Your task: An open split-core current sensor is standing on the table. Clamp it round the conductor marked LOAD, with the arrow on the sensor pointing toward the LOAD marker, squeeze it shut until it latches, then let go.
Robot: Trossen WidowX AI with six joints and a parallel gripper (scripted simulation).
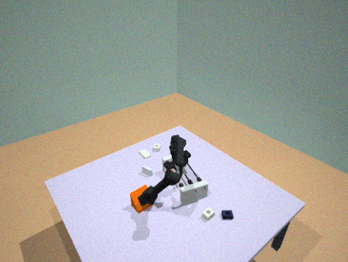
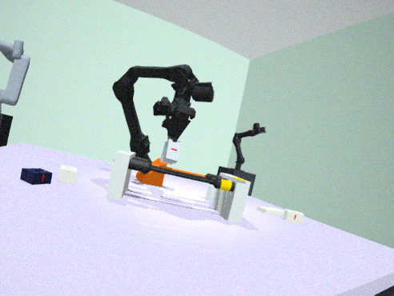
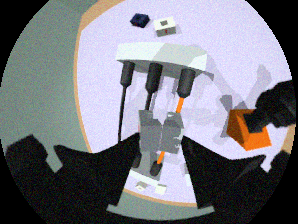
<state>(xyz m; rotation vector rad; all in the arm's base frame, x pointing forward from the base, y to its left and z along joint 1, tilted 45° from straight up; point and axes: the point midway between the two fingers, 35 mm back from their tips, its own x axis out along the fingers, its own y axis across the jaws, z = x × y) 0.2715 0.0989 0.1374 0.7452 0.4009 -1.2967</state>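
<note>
My gripper [image 2: 173,140] [image 3: 160,137] is shut on the split-core sensor [image 2: 171,153] [image 3: 150,131], holding it above the conductors. The sensor is pale with a red mark facing the exterior camera; its two halves show side by side with a narrow gap in the wrist view. The rack has two pale end blocks [image 1: 194,194] [image 2: 119,178] [image 3: 160,54]. Between them run an orange conductor [image 3: 180,105] and two black ones, the outer black conductor [image 2: 180,173] [image 3: 121,112] having a yellow band [image 2: 227,184] at one end. The LOAD lettering is not readable. The arm hides the sensor in the top view.
An orange block [image 1: 140,200] [image 2: 153,178] [image 3: 240,131] stands at the arm's base. A dark blue block [image 1: 227,214] [image 2: 36,176] [image 3: 140,20] and a white block [image 1: 209,214] [image 2: 67,174] [image 3: 165,26] lie beyond one rack end. Several pale pieces lie near the other end.
</note>
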